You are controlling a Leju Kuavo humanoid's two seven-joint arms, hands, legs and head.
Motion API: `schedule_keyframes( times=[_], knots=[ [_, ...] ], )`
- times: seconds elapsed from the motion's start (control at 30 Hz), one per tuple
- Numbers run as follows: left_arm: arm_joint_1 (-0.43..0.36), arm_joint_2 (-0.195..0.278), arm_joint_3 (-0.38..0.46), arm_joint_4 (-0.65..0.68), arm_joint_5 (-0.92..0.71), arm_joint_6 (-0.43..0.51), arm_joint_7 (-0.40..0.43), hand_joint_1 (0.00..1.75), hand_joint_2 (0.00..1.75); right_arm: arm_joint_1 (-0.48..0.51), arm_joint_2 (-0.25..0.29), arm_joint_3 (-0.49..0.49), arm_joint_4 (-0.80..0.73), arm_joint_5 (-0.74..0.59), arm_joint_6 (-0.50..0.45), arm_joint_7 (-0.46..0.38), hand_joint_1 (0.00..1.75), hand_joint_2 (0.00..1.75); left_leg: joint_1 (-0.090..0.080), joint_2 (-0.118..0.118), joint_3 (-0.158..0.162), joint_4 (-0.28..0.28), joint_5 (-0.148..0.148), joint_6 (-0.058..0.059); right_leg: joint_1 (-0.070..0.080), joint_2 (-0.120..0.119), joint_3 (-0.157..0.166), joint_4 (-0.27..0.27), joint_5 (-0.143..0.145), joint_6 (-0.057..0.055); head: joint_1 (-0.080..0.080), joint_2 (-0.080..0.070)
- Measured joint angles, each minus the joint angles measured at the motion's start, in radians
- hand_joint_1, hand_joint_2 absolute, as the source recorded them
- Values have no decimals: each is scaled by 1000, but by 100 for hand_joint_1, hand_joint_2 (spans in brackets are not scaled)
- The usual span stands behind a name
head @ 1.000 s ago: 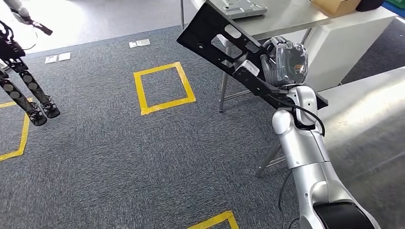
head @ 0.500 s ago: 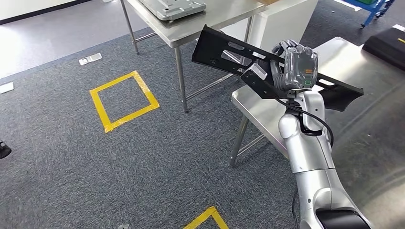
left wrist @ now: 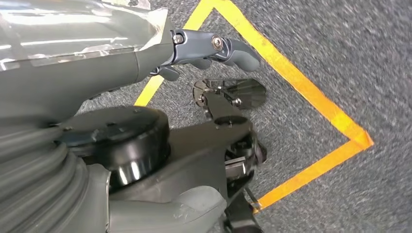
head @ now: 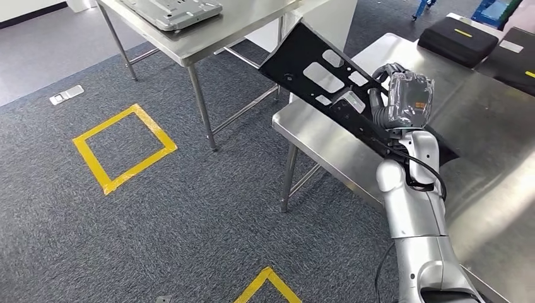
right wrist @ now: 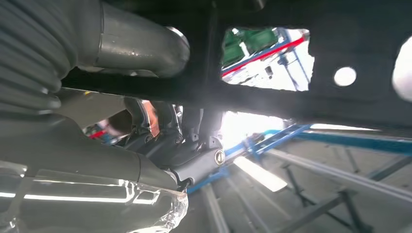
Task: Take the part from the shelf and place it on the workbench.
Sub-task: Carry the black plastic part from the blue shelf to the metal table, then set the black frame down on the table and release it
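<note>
The part is a long flat black panel (head: 318, 66) with several cutouts. My right hand (head: 404, 98) grips it near its middle and holds it tilted, its far end raised, above the near corner of the steel workbench (head: 492, 126). In the right wrist view the panel (right wrist: 311, 104) crosses close in front of the camera, with dark fingers (right wrist: 187, 145) wrapped on its edge. My left hand (left wrist: 204, 46) hangs over the carpet with its fingers loosely apart and nothing in it.
A second steel table (head: 208, 38) stands at the back left and carries a grey metal tray (head: 173, 12). Black cases (head: 457, 39) lie on the far end of the workbench. Yellow tape squares (head: 123, 148) mark the grey carpet.
The camera has turned, so the whole scene has slid left and the workbench now lies under the panel. My right hand keeps its hold, and the panel's far end is tipped higher.
</note>
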Motion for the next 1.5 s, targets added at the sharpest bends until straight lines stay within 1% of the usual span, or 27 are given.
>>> schedule_keyframes(
  times=[0.07, 0.1, 0.17, 0.23, 0.3, 0.37, 0.4, 0.43, 0.47, 0.53, 0.6, 0.67, 0.7, 0.77, 0.83, 0.9, 0.93, 0.97, 1.03, 1.1, 1.17, 1.2, 1.27, 1.33, 1.4, 1.43, 1.5],
  knots=[
    [-1, -1, -1, 0, 0, -1, -3, 0, 175, 2, -2, -6, -4, 5, 0, 0, 175, 175, -4, 19, 1, 9, -9, -14, 5, -29, 46, -85, 29, -6, 0, 0],
    [-1, -2, -1, 0, -1, -3, -4, 0, 175, 4, -4, -10, -4, 7, -1, 0, 175, 175, -6, 29, 3, 10, -13, -20, 10, -28, 48, -91, 33, -17, 0, 0],
    [-4, -2, -3, 0, -2, -5, -5, 0, 175, 8, -9, -19, -6, 11, -3, 0, 175, 175, -2, 42, 7, 12, -20, -29, 7, -2, 46, -92, 36, -36, -1, 0],
    [-8, -2, -7, 0, -4, -6, -5, 0, 175, 10, -13, -28, -8, 15, -5, 0, 175, 175, 5, 6, -5, 50, -52, -37, 0, 22, 47, -92, 39, -53, -2, 0],
    [-9, -1, -11, 0, -7, -6, -4, 0, 175, 13, -13, -31, -10, 18, -7, 0, 175, 175, 8, -51, -57, 169, -120, -41, 0, 44, 47, -93, 41, -66, -4, 0],
    [-9, -1, -13, 0, -10, -6, -3, 0, 175, 21, -13, -33, -10, 19, -7, 0, 175, 175, 7, -71, -122, 297, -169, -40, 5, 71, 47, -92, 42, -70, -5, 0],
    [-9, -1, -14, 0, -10, -6, -2, 0, 175, 24, -14, -33, -10, 20, -7, 0, 175, 175, 7, -73, -135, 317, -165, -37, 7, 85, 47, -92, 42, -70, -5, 0],
    [-9, -1, -15, 0, -10, -6, -2, 0, 175, 27, -15, -34, -10, 20, -7, 0, 175, 175, 7, -76, -128, 295, -141, -32, 9, 99, 47, -91, 42, -70, -5, 0],
    [-9, -1, -16, 0, -10, -6, -2, 0, 175, 28, -15, -35, -10, 20, -7, 0, 175, 175, 6, -84, -103, 236, -104, -25, 10, 113, 48, -91, 42, -70, -5, 0],
    [-9, 0, -16, 0, -10, -6, -2, 0, 175, 28, -16, -38, -11, 20, -7, 0, 175, 175, 5, -124, -39, 98, -38, -10, 12, 139, 47, -89, 43, -68, -4, 0],
    [-10, 2, -17, 1, -11, -6, -1, 0, 175, 29, -17, -40, -11, 20, -7, 0, 175, 175, 2, -144, -8, 35, -19, -3, 13, 159, 43, -88, 47, -61, -4, 0],
    [-12, 2, -18, 1, -13, -6, 0, 0, 175, 32, -23, -45, -12, 23, -8, 1, 175, 175, -2, -123, -2, 26, -17, -1, 15, 179, 37, -94, 53, -50, -4, 0],
    [-15, 1, -18, 0, -13, -6, 1, 0, 175, 33, -27, -49, -12, 26, -10, 1, 175, 175, -2, -112, 1, 17, -12, 3, 17, 172, 32, -91, 51, -46, -4, 0],
    [-18, -2, -18, 0, -14, -6, 2, 0, 175, 33, -34, -55, -14, 33, -15, 3, 175, 175, 1, -88, 7, 0, -1, 12, 24, 122, 1, -38, 23, -47, 0, 0],
    [-17, -4, -22, 0, -16, -6, 3, 0, 175, 34, -37, -56, -14, 38, -20, 4, 175, 175, 1, -62, 8, -4, 2, 16, 23, 69, -63, 95, -35, -53, 4, 0],
    [-15, -5, -24, 0, -16, -4, 4, 0, 175, 38, -39, -57, -13, 40, -21, 4, 175, 175, 1, -34, 7, -4, 1, 15, 18, 54, -111, 196, -65, -44, 5, 0],
    [-16, -5, -25, 0, -17, -4, 5, 0, 175, 40, -40, -57, -12, 40, -21, 4, 175, 175, 2, -21, 7, -3, -1, 13, 13, 49, -107, 193, -58, -35, 5, 0],
    [-16, -6, -25, 0, -18, -3, 5, 0, 175, 40, -41, -57, -12, 40, -22, 4, 175, 175, 3, -9, 8, -3, -2, 10, 8, 40, -82, 147, -38, -24, 6, 0],
    [-17, -8, -26, 0, -19, -3, 5, 0, 175, 38, -43, -57, -11, 39, -24, 4, 175, 175, 1, 13, 9, 5, -10, -1, 4, -12, 0, 0, 8, -7, 8, 0],
    [-17, -8, -26, 0, -20, -3, 5, 0, 175, 38, -42, -57, -11, 38, -27, 4, 175, 175, -7, 33, 12, 13, -21, -14, 8, -46, 46, -83, 31, -12, 7, 0],
    [-17, -8, -26, 0, -20, -1, 5, 0, 175, 40, -43, -59, -11, 38, -29, 4, 175, 175, -9, 56, 16, 14, -26, -22, 9, -25, 45, -86, 34, -29, 2, 0],
    [-19, -7, -26, 0, -20, -1, 5, 0, 175, 41, -44, -59, -11, 37, -29, 4, 175, 175, -5, 55, 17, 17, -32, -26, 6, -11, 44, -85, 35, -37, 1, 0],
    [-20, -7, -26, 0, -20, -3, 5, 0, 175, 40, -44, -60, -11, 37, -30, 4, 175, 175, 3, 9, 0, 65, -70, -35, 0, 15, 44, -86, 38, -54, -1, 0],
    [-17, -7, -26, 0, -16, -18, 4, 0, 175, 41, -40, -61, -11, 37, -30, 3, 175, 175, 6, -52, -57, 193, -140, -39, 0, 40, 44, -86, 40, -65, -5, 0],
    [-13, -7, -26, 0, -12, -35, 3, 0, 175, 44, -35, -61, -10, 36, -31, 0, 175, 175, 6, -70, -116, 305, -176, -37, 4, 70, 44, -86, 41, -68, -6, 0],
    [-13, -7, -26, 0, -10, -39, 2, 0, 175, 45, -34, -61, -9, 35, -31, -1, 175, 175, 5, -73, -123, 309, -163, -32, 7, 86, 44, -86, 41, -69, -6, 0],
    [-13, -7, -26, 0, -9, -42, 0, 0, 175, 45, -33, -61, -8, 35, -31, -3, 175, 175, 4, -89, -84, 209, -93, -16, 11, 116, 46, -86, 42, -69, -6, 0]
  ],
)
